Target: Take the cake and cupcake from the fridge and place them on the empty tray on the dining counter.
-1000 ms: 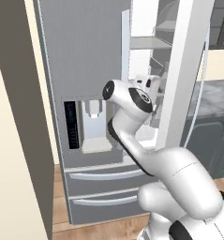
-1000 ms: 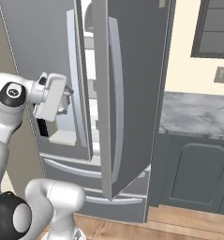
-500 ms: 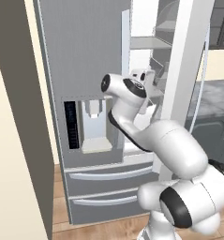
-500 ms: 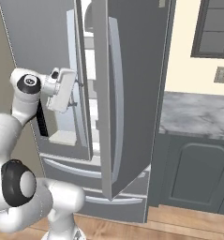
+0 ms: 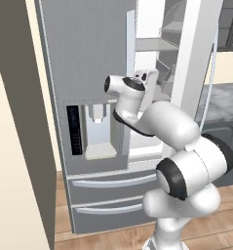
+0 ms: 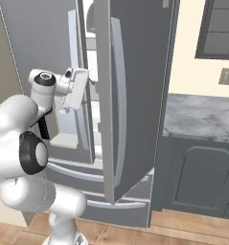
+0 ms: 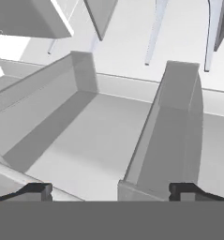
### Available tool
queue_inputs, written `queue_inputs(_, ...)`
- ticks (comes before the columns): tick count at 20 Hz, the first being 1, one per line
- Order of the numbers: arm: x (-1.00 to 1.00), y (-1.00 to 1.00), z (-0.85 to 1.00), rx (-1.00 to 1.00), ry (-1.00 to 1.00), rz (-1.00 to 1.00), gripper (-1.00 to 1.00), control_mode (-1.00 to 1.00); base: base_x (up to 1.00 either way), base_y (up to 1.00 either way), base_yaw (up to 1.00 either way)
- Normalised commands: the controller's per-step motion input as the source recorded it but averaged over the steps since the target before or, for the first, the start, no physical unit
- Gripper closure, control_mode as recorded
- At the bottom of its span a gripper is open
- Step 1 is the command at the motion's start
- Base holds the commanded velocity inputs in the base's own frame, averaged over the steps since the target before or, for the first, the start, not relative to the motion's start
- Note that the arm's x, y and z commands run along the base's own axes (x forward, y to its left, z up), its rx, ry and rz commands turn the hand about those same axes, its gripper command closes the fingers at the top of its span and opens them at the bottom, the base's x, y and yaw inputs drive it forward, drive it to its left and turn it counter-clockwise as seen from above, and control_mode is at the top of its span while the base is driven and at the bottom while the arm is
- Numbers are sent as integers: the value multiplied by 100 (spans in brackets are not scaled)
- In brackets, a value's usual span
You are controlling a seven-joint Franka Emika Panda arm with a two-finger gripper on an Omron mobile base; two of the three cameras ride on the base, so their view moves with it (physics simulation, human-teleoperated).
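1. Two-finger gripper (image 7: 111,190) spread wide, holding nothing, touching nothing.
2. Poised at the gap of the tall grey brushed-steel fridge (image 5: 93,58), right door swung open.
3. Facing pale grey shelf bins (image 7: 167,140) inside.

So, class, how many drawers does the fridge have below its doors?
2. The upper drawer sits just under the water dispenser panel; the lower drawer is beneath it, nearest the floor. The arm hides their right ends.
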Motion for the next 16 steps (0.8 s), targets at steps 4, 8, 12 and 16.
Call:
queue_inputs(4, 0, -64, -10, -5, 0, -15, -100, -100, 0, 0, 0)
queue_inputs(8, -17, -92, -11, -1, 0, -20, -100, -100, 0, 0, 0)
queue_inputs(12, -49, -100, -18, 0, 0, -25, -100, -100, 0, 0, 0)
queue_inputs(16, -72, -100, -11, 1, 0, -24, -100, -100, 0, 0, 0)
